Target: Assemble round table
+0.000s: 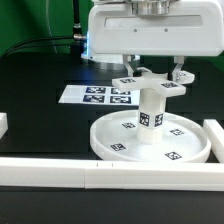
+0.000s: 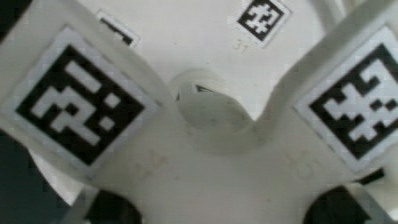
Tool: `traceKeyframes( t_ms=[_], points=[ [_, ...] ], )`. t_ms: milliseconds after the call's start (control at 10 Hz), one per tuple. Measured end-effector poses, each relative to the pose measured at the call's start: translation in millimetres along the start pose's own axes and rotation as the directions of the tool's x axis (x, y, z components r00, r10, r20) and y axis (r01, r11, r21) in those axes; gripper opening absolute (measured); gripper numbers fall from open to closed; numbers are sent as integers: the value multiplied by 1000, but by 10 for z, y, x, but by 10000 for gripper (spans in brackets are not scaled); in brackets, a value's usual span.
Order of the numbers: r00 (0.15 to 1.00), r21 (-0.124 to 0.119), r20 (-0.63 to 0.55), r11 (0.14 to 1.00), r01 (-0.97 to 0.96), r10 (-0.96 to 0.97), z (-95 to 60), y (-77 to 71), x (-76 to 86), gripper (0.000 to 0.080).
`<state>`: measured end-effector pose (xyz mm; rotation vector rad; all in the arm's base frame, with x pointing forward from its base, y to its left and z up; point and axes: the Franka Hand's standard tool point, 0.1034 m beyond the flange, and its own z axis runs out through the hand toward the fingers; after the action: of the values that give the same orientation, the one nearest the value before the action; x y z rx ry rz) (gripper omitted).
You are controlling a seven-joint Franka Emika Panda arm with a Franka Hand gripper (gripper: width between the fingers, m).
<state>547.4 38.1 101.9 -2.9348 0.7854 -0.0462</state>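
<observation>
White plastic everywhere on the black table. The large rimmed disc lies flat in the lower centre of the exterior frame, rim up, tags on its floor. The short post stands upright on the disc's middle, presumably seated in the hub so the foot can go on top. The cross-shaped foot sits at the post's top, centre-right of frame, its tagged arms spread level. The gripper hangs straight down over it from the upper right, placed over the foot's centre, most likely so it can press or twist it onto the post.

The wrist view is filled by the foot: two tagged arms fan out at mid-left and mid-right, and the pale post shows in the middle. Dark fingertips peek in at the lower edge on either side of the foot's hub. They look spread around it and most likely pinch it.

The marker board lies flat at mid-left, behind the disc, apart from it. White border bars run along the bottom edge and the right side, boxing in the work area.

Judgement: the foot is being fitted; whether it is seated is unclear.
</observation>
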Motion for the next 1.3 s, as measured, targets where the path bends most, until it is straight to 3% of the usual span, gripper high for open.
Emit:
traceKeyframes(
  t_ms=[400, 500, 600, 900, 1100, 1300],
  points=[
    [917, 40, 24, 916, -398, 398, 0, 7, 17, 443],
    [820, 57, 12, 818, -572, 572, 4, -11, 25, 443],
    [814, 64, 0, 812, -580, 581, 2, -22, 32, 443],
    [691, 71, 21, 688, -722, 722, 0, -16, 40, 443],
    [580, 77, 42, 576, -814, 814, -2, -8, 48, 443],
    [387, 98, 90, 379, -920, 917, -7, 3, 65, 443]
  ],
)
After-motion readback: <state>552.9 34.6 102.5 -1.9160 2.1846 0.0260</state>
